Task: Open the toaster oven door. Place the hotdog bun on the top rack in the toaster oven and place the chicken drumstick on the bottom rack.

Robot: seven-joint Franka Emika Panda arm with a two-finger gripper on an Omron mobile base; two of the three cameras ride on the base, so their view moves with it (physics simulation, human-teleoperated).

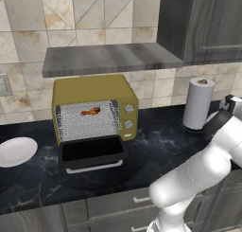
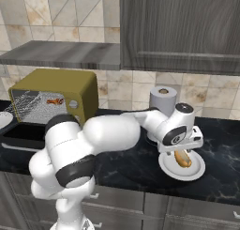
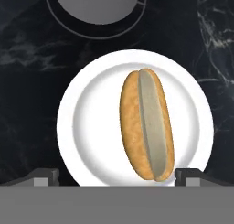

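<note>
A mustard-yellow toaster oven [image 1: 94, 108] stands on the dark marbled bench [image 1: 160, 146] with the toaster oven door [image 1: 92, 152] dropped flat in front of it, silver handle at the near edge. Inside its wire-mesh cavity the chicken drumstick [image 1: 90, 112] lies on a rack; which rack cannot be told. Well to the oven's right, beyond a paper towel roll [image 1: 198, 103], a white plate [image 3: 96, 127] carries the hotdog bun [image 3: 146, 129], lying split side up. The pincer [image 2: 182, 155] hangs directly above that plate with its jaws spread wide and nothing between them, clear of the bun. To the oven's left, a second white plate [image 1: 16, 150] sits on the bench.
</note>
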